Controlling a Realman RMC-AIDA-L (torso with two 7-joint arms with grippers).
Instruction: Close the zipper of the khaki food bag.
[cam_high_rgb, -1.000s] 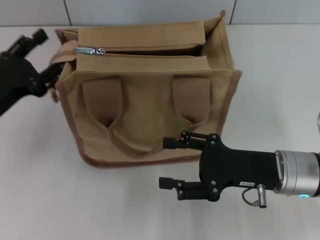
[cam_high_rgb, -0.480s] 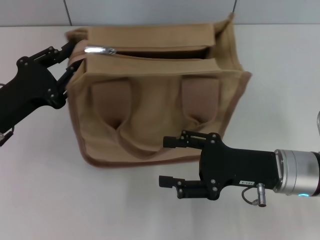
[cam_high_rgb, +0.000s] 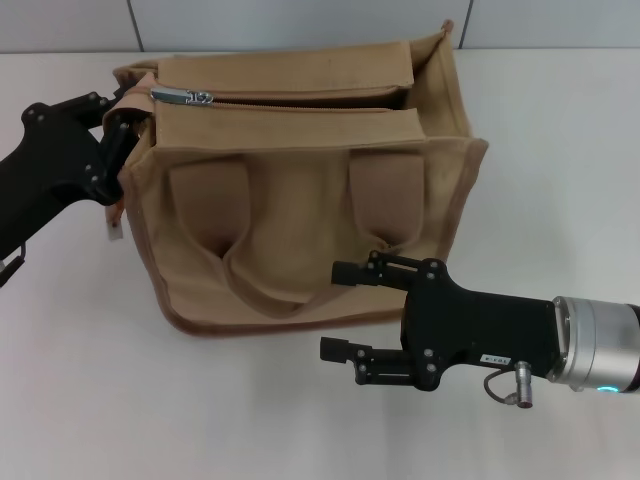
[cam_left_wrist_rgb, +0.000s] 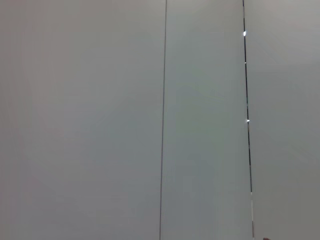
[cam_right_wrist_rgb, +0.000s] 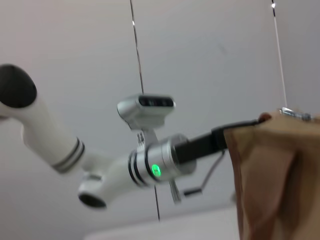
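- Running left-right across the top of the khaki food bag (cam_high_rgb: 300, 200), the zipper (cam_high_rgb: 290, 100) has its silver slider (cam_high_rgb: 182, 96) at the left end
- Two handle straps (cam_high_rgb: 290, 235)
- left gripper (cam_high_rgb: 118, 118) at bag's left top corner, fingers closing on the fabric edge
- right gripper (cam_high_rgb: 345, 312) in front of bag, fingers spread, holding nothing
- no readable writing

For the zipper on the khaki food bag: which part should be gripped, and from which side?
Grip the silver pull tab of the zipper, which lies flat at the bag's left end with the open slot running rightward. Coming from above with fingers across the tab seems best, since it lies on the flap top of the khaki food bag. The left gripper is at that corner; the right gripper hangs open in front.
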